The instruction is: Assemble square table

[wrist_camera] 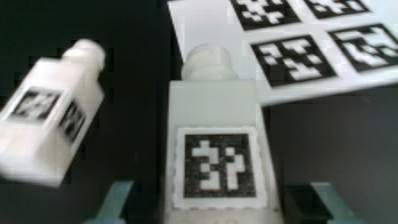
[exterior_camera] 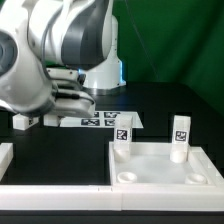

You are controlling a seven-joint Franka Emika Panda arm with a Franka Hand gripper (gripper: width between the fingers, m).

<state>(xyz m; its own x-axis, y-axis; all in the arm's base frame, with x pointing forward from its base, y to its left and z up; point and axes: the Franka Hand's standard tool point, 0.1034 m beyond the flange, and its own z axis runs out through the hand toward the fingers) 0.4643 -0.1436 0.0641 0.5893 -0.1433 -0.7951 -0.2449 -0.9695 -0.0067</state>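
As the wrist view shows it, the fingertips (wrist_camera: pixel 121 203) of the gripper (wrist_camera: pixel 221 205) stand one on each side of a white leg block (wrist_camera: pixel 217 140), whose tagged face is toward the camera. A thin dark sliver shows on each side of the block. The fingers clamp it. The block lies lengthwise between the fingers, its rounded end pointing away toward the marker board (wrist_camera: pixel 302 40) and its tip reaching the board's edge. Just beside it, not touching, a second leg block (wrist_camera: pixel 54 110) lies at a slant on the black table (wrist_camera: pixel 134 60); its tag is blurred.

Exterior view: the arm (exterior_camera: pixel 60 45) fills the exterior view's left and hides the gripper. Two white blocks show below it at the far left, likely the two legs. The marker board lies flat just to the right of the arm.

The square slab (exterior_camera: pixel 160 170) sits at the exterior view's right, well apart from the gripper, with its raised rim showing and a round socket (exterior_camera: pixel 127 176) at a near corner. Two legs stand upright at its far corners, the left upright leg (exterior_camera: pixel 122 133) and the right upright leg (exterior_camera: pixel 180 133), tags facing the camera. A long white border bar (exterior_camera: pixel 60 190) runs along the front.
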